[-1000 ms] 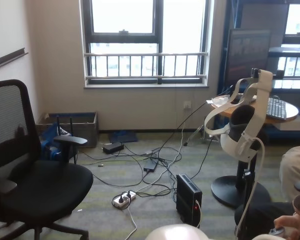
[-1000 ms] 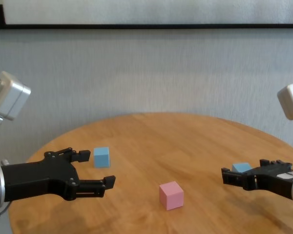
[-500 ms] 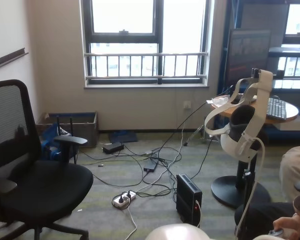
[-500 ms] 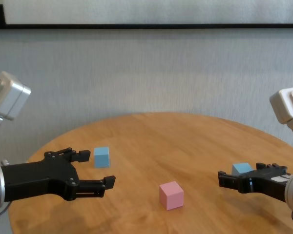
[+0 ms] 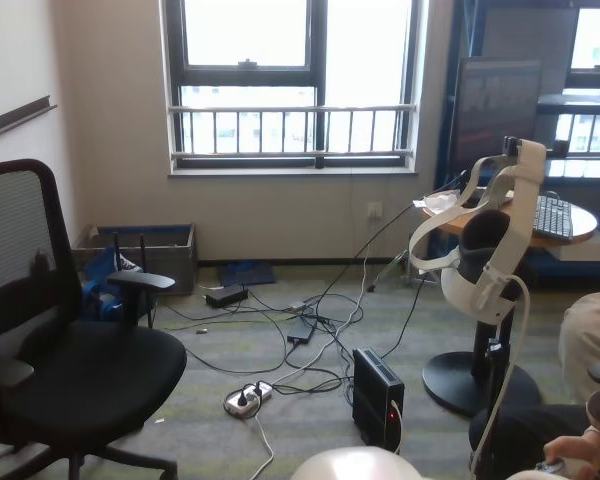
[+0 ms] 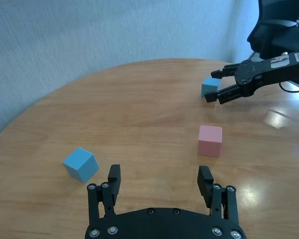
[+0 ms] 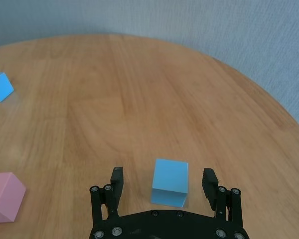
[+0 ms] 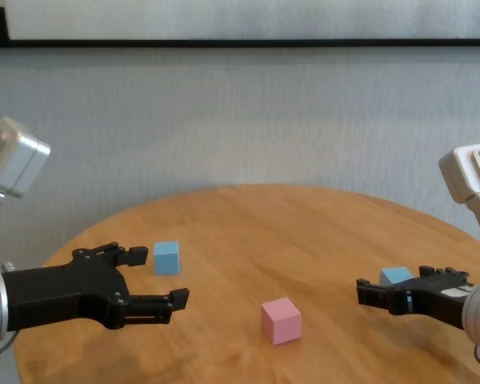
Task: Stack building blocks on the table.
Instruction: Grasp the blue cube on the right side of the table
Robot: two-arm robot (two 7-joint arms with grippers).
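Note:
The round wooden table (image 8: 288, 232) carries three small building blocks. A light blue one (image 8: 166, 258) lies at the left, just beyond my left gripper (image 8: 164, 276), which hovers open and empty over the table. The pink block (image 8: 281, 320) sits near the middle front. In the left wrist view the left gripper (image 6: 159, 177) points between the blue block (image 6: 80, 164) and the pink block (image 6: 210, 140). My right gripper (image 7: 163, 177) is open, low over the table, its fingers on either side of the second blue block (image 7: 170, 181) with a gap on each side.
The head view shows only the room: an office chair (image 5: 70, 370), cables and a black box (image 5: 377, 392) on the floor, and a stand (image 5: 490, 250). A grey wall rises behind the table. Bare wood lies between the blocks.
The right gripper has shifted a little to the left, coming further around its blue block. The left arm and all three blocks have stayed still.

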